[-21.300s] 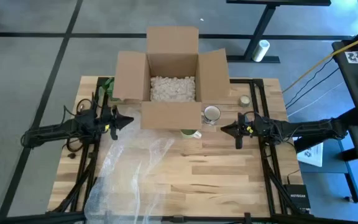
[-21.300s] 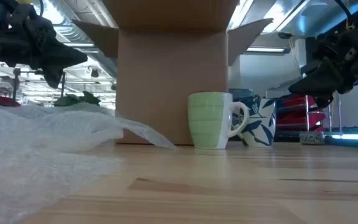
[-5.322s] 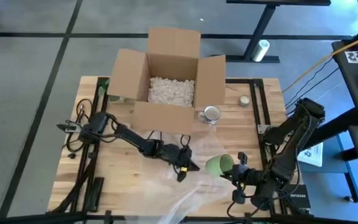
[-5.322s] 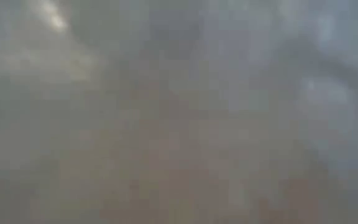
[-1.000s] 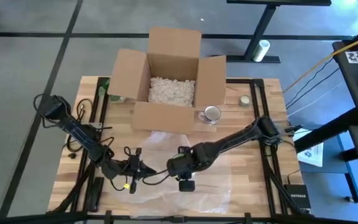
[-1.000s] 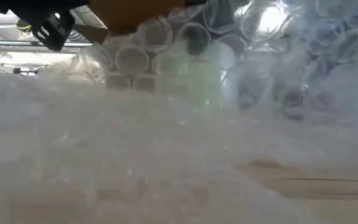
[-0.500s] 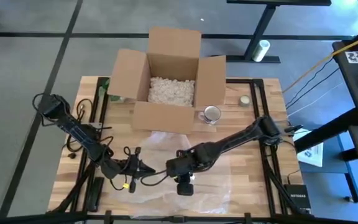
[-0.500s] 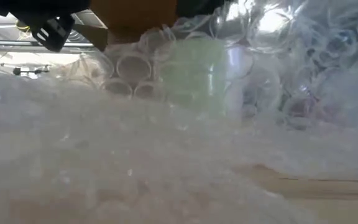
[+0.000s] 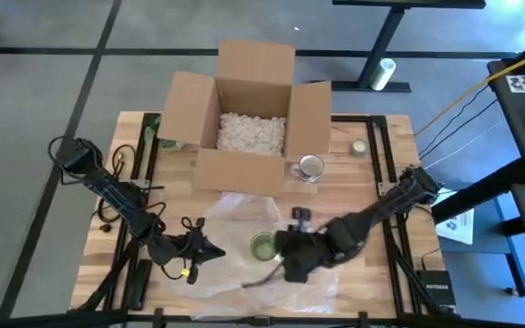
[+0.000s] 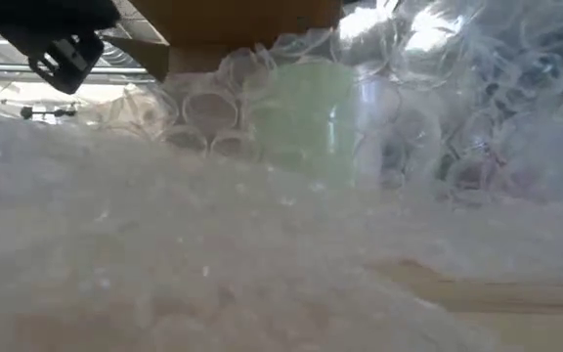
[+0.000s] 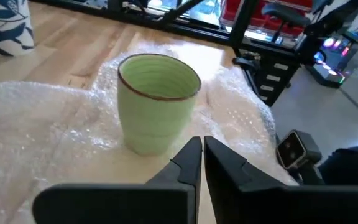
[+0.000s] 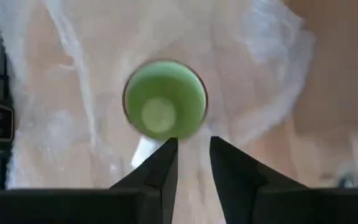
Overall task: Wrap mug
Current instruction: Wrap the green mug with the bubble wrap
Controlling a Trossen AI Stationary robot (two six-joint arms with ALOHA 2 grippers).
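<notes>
Low in the high view, your left fingers (image 9: 215, 252) sit pressed together, grasping nothing; your right fingers (image 9: 279, 270) are parted and empty just right of the green mug (image 9: 262, 245), which stands upright on the bubble wrap (image 9: 231, 214) on the bench (image 9: 363, 196).

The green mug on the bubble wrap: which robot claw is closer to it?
The right. The right gripper sits just beside the green mug, released. The left gripper is farther off on the mug's other side, over the bubble wrap.
</notes>
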